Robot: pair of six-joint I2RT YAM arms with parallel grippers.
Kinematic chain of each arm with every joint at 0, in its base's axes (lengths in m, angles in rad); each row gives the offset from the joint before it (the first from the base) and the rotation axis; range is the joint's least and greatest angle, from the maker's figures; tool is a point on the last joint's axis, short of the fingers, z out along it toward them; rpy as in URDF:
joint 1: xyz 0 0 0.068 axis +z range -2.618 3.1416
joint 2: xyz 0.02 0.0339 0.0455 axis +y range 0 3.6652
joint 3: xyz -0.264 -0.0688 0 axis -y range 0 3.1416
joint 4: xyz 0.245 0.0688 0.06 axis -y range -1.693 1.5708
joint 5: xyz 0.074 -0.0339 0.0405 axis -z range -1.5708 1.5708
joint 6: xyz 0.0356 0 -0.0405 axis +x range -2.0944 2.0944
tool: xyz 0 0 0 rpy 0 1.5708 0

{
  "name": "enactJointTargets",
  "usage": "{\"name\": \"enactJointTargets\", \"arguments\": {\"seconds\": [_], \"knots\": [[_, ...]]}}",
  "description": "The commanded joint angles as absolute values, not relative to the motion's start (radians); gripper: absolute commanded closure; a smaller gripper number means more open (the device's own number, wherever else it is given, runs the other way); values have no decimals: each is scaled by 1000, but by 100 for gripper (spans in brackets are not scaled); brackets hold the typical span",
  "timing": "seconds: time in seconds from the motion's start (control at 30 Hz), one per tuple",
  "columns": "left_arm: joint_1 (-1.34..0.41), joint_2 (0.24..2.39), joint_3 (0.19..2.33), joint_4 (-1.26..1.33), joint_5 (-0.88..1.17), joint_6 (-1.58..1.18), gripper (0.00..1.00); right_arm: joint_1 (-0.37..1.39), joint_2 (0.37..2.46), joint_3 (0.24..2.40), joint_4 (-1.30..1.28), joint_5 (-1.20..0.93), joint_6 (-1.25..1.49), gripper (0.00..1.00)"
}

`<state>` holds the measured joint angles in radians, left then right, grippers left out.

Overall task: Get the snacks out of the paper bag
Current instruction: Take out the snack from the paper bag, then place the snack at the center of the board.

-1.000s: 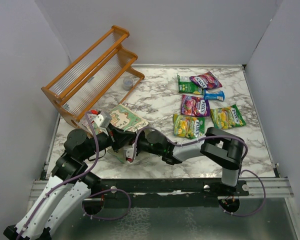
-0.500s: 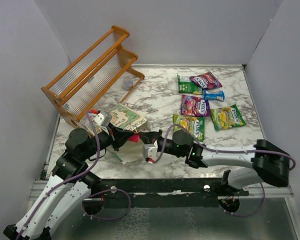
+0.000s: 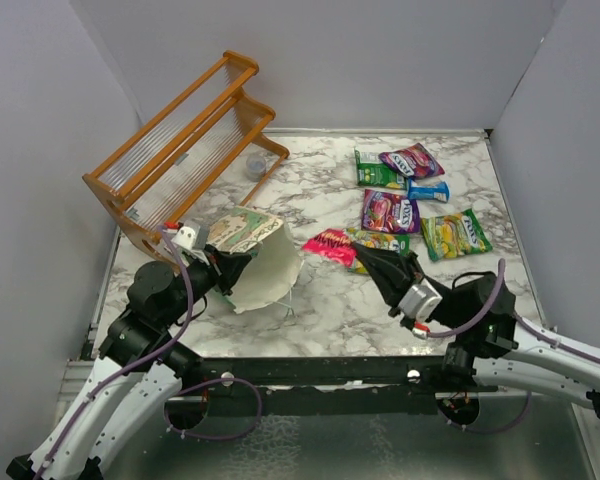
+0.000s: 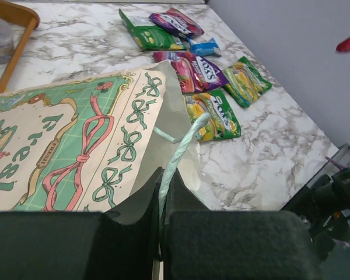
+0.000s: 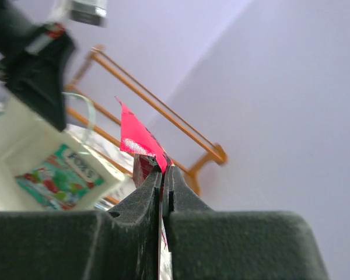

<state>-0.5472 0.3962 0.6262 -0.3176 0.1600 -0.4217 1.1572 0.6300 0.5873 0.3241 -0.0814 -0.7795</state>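
Note:
The pale-green paper bag (image 3: 252, 250) lies tipped with its cream mouth facing right. My left gripper (image 3: 223, 268) is shut on its string handle (image 4: 179, 153), which runs between the jaws (image 4: 162, 182). My right gripper (image 3: 365, 257) is shut on a red snack packet (image 3: 330, 243), held above the table right of the bag; that packet (image 5: 137, 140) sticks out of the shut jaws (image 5: 164, 170). A teal-and-red packet (image 5: 57, 174) shows at the bag's mouth. Several snacks lie at the right: green (image 3: 377, 172), purple (image 3: 412, 160), blue (image 3: 428, 190), purple-pink (image 3: 390, 211), yellow-green (image 3: 456, 233).
An orange wooden rack (image 3: 180, 150) leans at the back left, with a small clear cup (image 3: 255, 165) beside its foot. Grey walls enclose the marble table (image 3: 330, 300) on three sides. The rack's corner (image 4: 11, 14) shows in the left wrist view.
My right arm has pulled back out of the bag and swung right, carrying the red packet. The left gripper still holds the bag, and its mouth stands open wider.

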Motion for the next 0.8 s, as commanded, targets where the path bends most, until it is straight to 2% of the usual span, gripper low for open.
{"name": "enactJointTargets", "arguments": {"seconds": [0.0,0.07,0.13,0.3,0.5,0.67,0.77], "knots": [[-548,374,654,-347,48,-431,100,1157,649,589,441,335,-754,99],[-548,377,654,-345,52,-432,100,1143,722,593,522,540,-772,99],[-548,386,653,-340,69,-430,100,1077,789,606,524,621,-711,99],[-560,424,648,-318,126,-437,100,724,871,597,368,443,-244,99],[-603,443,645,-318,129,-443,100,436,913,511,168,526,376,99],[-602,399,641,-321,89,-448,100,287,809,373,144,399,589,99],[-601,375,638,-324,62,-451,100,271,779,337,89,430,681,98]]}}
